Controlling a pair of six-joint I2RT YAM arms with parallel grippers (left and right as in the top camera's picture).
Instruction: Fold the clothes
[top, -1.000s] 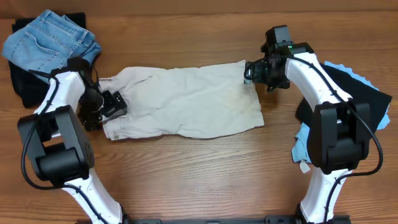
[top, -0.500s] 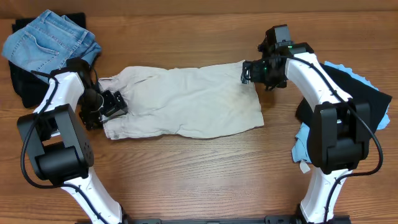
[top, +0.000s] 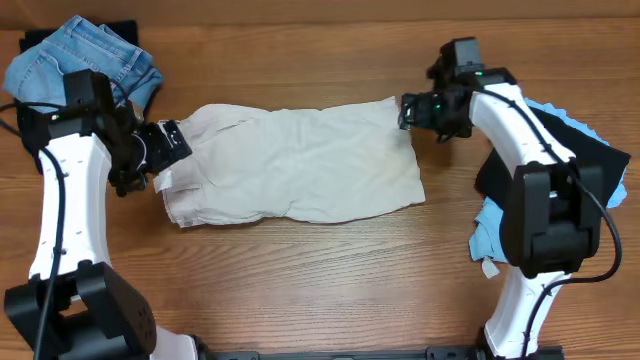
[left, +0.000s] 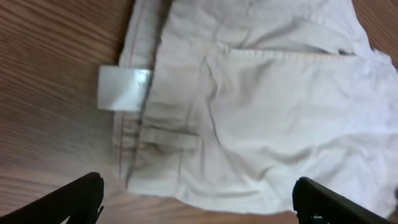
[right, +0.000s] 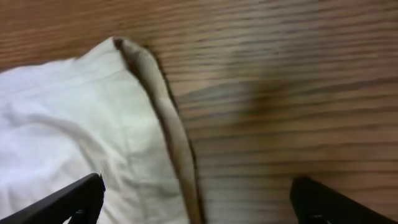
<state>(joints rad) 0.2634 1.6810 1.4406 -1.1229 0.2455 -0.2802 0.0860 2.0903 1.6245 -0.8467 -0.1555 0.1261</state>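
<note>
The cream trousers (top: 300, 160) lie folded lengthwise across the table, waistband at the left, leg ends at the right. My left gripper (top: 165, 148) hovers open over the waistband end; the left wrist view shows the waistband, a back pocket and the small white label (left: 123, 88) between the spread fingers (left: 199, 202). My right gripper (top: 408, 110) is open above the far right corner of the trousers; the right wrist view shows the hem edge (right: 165, 118) between its fingers (right: 196, 199), over cloth and bare wood.
Folded blue jeans (top: 80, 65) lie on a dark garment at the back left. A black garment (top: 560, 150) and a blue one (top: 490, 235) lie at the right edge. The table is brown wood (top: 320, 280).
My left arm has lifted and pulled back to the left, off the waistband. My right gripper has barely moved at the hem corner.
</note>
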